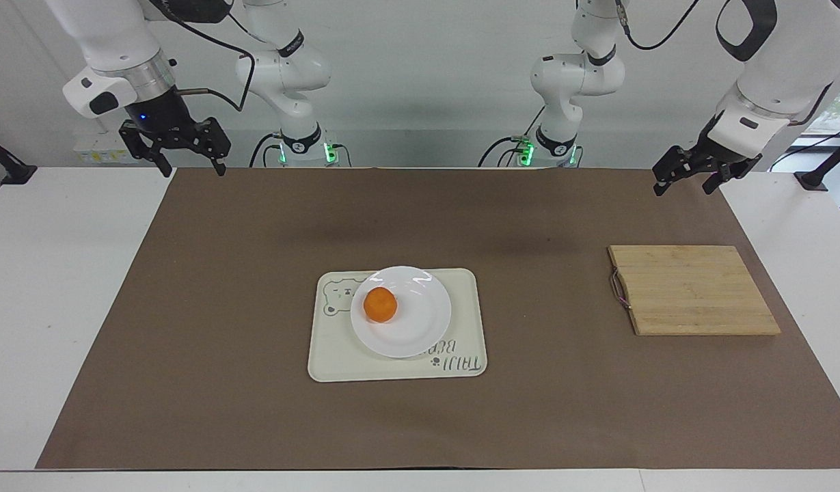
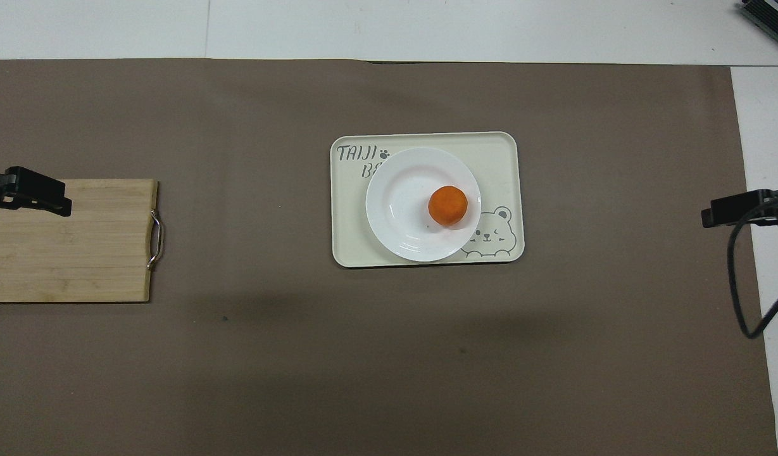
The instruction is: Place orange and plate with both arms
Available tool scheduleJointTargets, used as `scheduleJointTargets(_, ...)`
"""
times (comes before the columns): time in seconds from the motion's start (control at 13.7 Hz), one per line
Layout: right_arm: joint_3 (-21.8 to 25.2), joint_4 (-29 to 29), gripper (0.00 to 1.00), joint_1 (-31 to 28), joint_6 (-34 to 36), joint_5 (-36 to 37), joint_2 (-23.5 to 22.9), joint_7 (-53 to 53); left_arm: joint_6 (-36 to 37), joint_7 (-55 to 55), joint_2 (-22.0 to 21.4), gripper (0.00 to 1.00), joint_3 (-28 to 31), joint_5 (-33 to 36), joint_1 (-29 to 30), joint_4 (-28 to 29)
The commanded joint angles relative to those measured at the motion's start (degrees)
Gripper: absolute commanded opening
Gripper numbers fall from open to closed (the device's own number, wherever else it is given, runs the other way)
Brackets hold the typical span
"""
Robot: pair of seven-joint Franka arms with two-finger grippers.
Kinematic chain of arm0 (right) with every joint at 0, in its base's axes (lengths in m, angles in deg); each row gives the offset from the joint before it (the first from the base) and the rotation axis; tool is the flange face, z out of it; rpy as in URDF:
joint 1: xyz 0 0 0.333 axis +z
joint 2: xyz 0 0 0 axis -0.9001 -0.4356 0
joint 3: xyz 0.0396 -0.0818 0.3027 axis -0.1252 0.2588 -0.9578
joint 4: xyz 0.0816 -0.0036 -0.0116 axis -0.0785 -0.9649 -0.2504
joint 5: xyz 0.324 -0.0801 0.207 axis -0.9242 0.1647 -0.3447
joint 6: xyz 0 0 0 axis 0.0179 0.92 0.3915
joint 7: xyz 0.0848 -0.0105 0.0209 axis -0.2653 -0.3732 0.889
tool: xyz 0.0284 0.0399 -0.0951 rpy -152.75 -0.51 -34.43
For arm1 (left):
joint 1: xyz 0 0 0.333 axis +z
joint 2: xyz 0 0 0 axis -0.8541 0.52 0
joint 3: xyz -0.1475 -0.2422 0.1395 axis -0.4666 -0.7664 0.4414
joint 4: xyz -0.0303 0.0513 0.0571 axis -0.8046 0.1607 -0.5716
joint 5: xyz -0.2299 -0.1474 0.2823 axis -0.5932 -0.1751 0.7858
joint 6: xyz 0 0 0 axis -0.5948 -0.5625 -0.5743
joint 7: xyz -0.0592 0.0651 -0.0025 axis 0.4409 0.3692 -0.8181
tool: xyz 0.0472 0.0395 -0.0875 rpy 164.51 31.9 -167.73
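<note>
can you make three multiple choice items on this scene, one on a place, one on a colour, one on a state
1. Where is the orange?
A. on the plate
B. on the board
C. on the bare mat

2. What colour is the plate?
A. blue
B. white
C. black

3. How are the two grippers?
A. both shut on the plate
B. one holds the orange
C. both open and empty

Answers:
1. A, the orange lies on the plate, which sits on the tray.
2. B, the plate is glossy white on the cream tray.
3. C, the left gripper hangs over the mat's edge toward the board end, the right gripper over the mat's other end, fingers apart, nothing between them.
</note>
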Motion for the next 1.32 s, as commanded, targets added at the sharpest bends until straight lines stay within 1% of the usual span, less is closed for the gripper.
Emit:
scheduleJointTargets(0.0,-0.77,-1.45,1.0,0.57,-0.74,2.69,1.7,-1.47,1.28,-0.48,0.44,1.0,0.01,-0.31,0.26,-1.12)
scheduleJointTargets(0.15,-1.3,2.33,1.0,0.57,3.46,3.75,1.08,-0.69,1.28,-0.48,0.44,1.0,0.01,-0.31,0.26,-1.12)
scheduleJointTargets(0.37,-0.86,2.0,1.0,-0.13,2.87,3.58,0.99,0.9,1.19,-0.48,0.44,1.0,0.01,-0.31,0.26,-1.12)
scheduleJointTargets(1.24,-1.04,1.99,1.0,0.13,3.57,3.67,1.08,1.08,1.28,-0.48,0.44,1.0,0.01,-0.31,0.26,-1.12)
